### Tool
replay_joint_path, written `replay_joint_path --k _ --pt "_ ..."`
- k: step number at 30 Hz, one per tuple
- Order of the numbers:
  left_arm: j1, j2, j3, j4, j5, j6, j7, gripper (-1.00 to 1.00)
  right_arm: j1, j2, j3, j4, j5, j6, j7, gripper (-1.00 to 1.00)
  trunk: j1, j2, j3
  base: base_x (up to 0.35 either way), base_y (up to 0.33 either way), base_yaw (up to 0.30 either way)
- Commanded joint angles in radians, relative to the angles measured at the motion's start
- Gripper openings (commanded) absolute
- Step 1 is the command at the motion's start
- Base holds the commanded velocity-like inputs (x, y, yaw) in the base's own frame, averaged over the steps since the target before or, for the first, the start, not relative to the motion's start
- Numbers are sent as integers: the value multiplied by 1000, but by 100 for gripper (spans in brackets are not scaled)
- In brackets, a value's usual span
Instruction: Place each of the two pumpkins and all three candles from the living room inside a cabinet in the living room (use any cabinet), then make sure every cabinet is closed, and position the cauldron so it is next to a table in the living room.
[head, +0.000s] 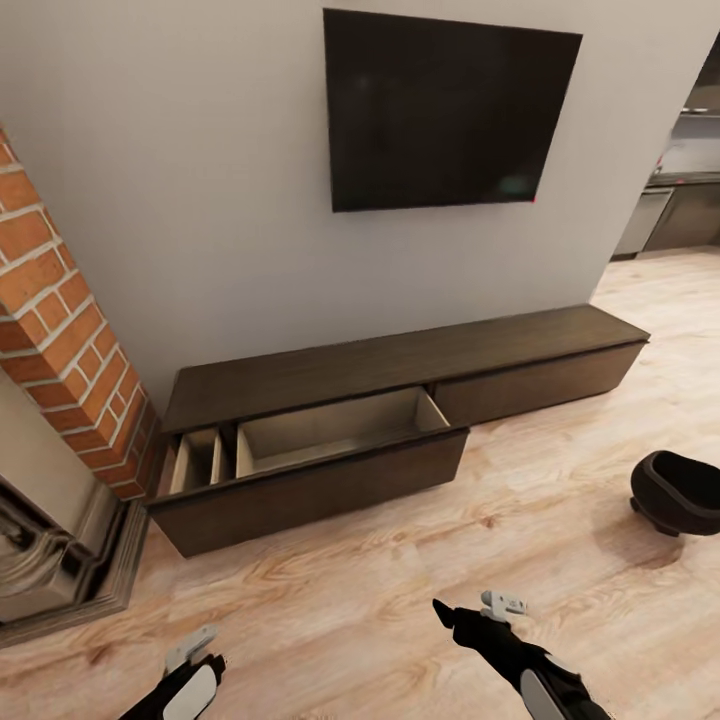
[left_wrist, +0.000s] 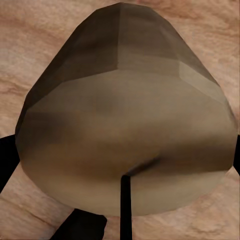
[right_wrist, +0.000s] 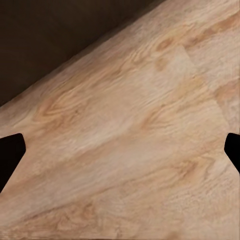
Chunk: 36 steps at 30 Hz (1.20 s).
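From my head camera I look down at the cabinet (head: 400, 375) — a long, low dark-brown unit against the grey wall, under a black television (head: 445, 108). Its left drawer (head: 310, 455) is pulled out over the wooden floor (head: 400, 560), showing a pale interior with dividers at the left end; the right drawer front sits flush. The cauldron (head: 680, 492) stands on the floor off to my right, well apart from the cabinet. A brick fireplace (head: 60, 330) rises at my left. My left end effector (head: 190, 655) and right end effector (head: 480, 610) both reach forward low over the floor.

In the left wrist view, a candle (left_wrist: 125, 135) sits between my dark fingers (left_wrist: 7, 160) — olive-beige, its paler flat end toward the camera, with a thin dark wick line. The left end effector is closed on it, as far as this close view lets me judge.

In the right wrist view, my right end effector's fingertips (right_wrist: 10, 155) stand wide apart at the two edges, nothing between them, above floorboards near the cabinet's dark front (right_wrist: 55, 35).
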Motion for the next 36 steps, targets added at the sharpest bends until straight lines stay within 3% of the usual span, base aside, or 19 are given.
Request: replay_joint_path --k 1,6,10,36 --pt "0 1 -8 -2 3 4 7 -100 0 3 1 0 1 3 -1 100 0 0 -1 0 0 282" --pt "-1 1 -8 -1 4 0 7 -100 0 27 0 54 78 -9 -3 100 0 0 -3 0 0 282" --pt "-1 1 -8 0 3 0 7 -100 0 33 0 108 102 -35 -2 100 0 0 -5 0 0 282" --pt "-1 3 -8 17 -6 -26 7 -100 0 35 0 129 109 -45 -3 100 0 0 -21 0 0 278"
